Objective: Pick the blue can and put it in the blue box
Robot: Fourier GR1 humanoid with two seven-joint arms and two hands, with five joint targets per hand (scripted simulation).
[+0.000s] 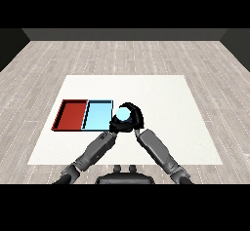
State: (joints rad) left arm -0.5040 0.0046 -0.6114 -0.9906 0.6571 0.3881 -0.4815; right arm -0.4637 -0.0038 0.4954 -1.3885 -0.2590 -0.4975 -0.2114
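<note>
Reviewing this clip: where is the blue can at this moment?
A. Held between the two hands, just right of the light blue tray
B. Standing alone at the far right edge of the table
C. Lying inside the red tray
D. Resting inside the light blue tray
A. The blue can sits between the left hand and right hand, whose fingers curl round it, beside the light blue tray, not inside it.

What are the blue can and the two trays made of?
Blue can: looks smooth, maybe metal or plastic; its pale top is evenly bright. Red tray and light blue tray: probably matte plastic, flat even colour, thin dark rims. The look alone cannot settle it.
</note>
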